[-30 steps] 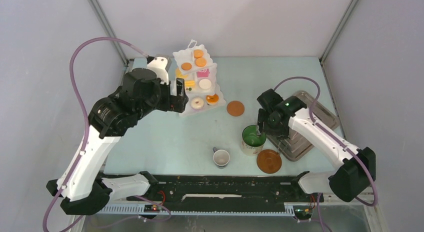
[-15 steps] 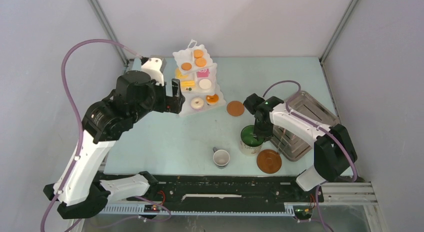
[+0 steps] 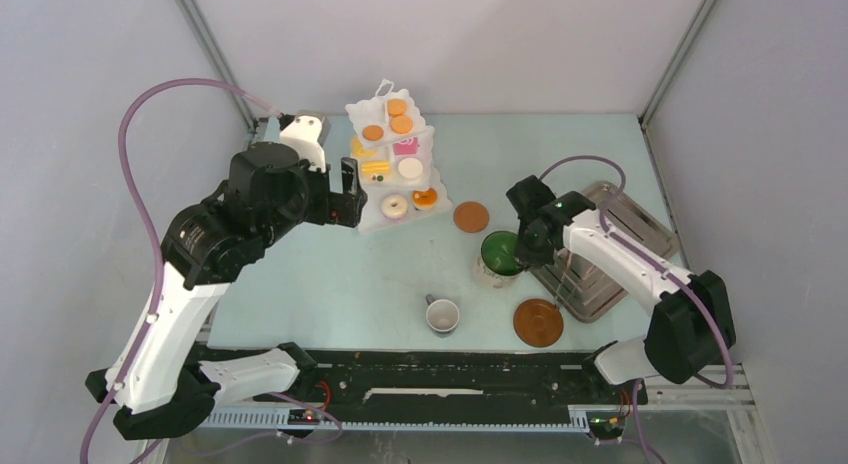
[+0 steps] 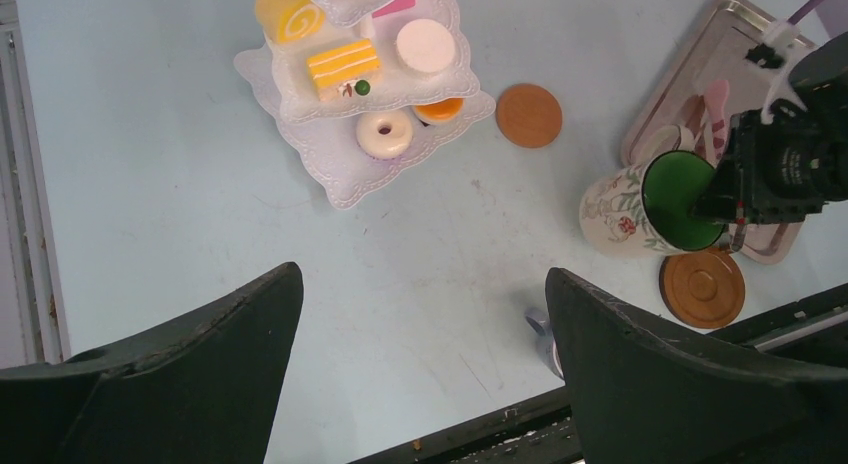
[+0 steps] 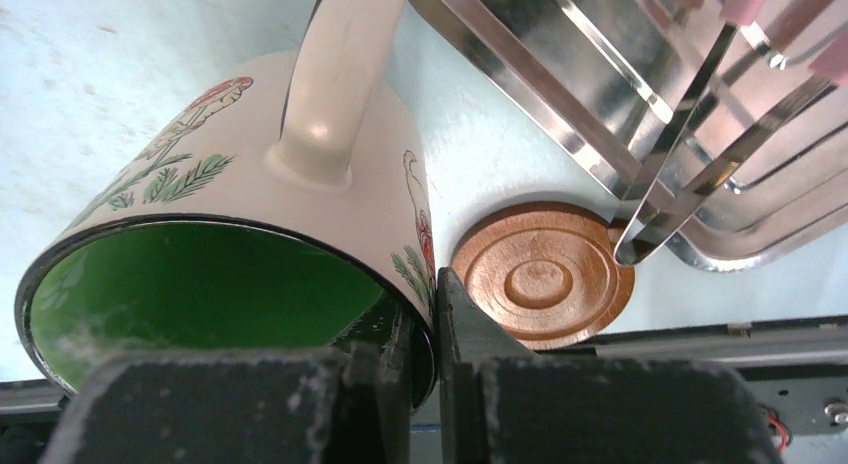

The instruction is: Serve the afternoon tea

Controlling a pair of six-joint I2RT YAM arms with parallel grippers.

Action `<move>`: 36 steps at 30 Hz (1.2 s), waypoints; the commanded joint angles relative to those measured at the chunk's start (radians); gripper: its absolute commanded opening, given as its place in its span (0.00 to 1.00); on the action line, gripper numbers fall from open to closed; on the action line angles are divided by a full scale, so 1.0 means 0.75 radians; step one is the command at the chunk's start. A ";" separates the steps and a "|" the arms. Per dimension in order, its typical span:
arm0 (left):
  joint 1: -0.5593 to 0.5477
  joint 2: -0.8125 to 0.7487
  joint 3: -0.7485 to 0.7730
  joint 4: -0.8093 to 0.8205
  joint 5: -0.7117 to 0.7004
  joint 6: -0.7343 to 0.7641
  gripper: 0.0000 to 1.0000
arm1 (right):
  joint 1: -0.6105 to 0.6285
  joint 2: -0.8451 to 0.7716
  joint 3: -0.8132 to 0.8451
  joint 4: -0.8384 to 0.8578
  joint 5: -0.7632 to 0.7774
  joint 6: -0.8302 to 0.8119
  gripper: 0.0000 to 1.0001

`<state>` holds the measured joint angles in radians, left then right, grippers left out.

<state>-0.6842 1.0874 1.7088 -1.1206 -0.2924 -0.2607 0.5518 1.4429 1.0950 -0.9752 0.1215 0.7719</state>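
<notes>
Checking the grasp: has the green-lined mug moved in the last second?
Yes. The mug has shifted away from the near brown saucer, toward the far edge.

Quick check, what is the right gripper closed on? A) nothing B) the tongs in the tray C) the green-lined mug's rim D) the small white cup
C: the right gripper pinches the green-lined mug at its rim, one finger inside and one outside.

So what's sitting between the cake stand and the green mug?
One small brown disc, flat on the table; the top view shows it.
</notes>
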 commanded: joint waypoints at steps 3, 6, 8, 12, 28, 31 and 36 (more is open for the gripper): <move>0.004 -0.018 0.019 0.023 -0.018 0.027 0.98 | -0.035 -0.012 0.235 0.151 0.024 -0.086 0.00; 0.005 -0.024 0.018 0.022 -0.009 0.027 0.98 | -0.058 0.113 0.438 0.071 0.106 -0.105 0.00; 0.004 -0.032 0.017 0.018 -0.019 0.027 0.98 | -0.067 0.196 0.548 0.034 0.160 -0.114 0.00; 0.005 -0.044 0.011 0.015 -0.025 0.025 0.98 | -0.082 0.373 0.763 -0.023 0.206 -0.123 0.00; 0.007 -0.067 -0.019 0.037 -0.069 0.051 0.98 | -0.069 0.810 1.284 -0.246 0.252 -0.107 0.00; 0.006 -0.073 -0.031 0.040 -0.077 0.055 0.98 | -0.065 0.831 1.287 -0.250 0.227 -0.105 0.00; 0.006 -0.072 -0.040 0.042 -0.077 0.063 0.98 | -0.056 0.868 1.293 -0.259 0.201 -0.099 0.00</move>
<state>-0.6838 1.0447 1.6833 -1.1168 -0.3328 -0.2417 0.5003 2.0995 1.9869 -1.1934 0.2813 0.6731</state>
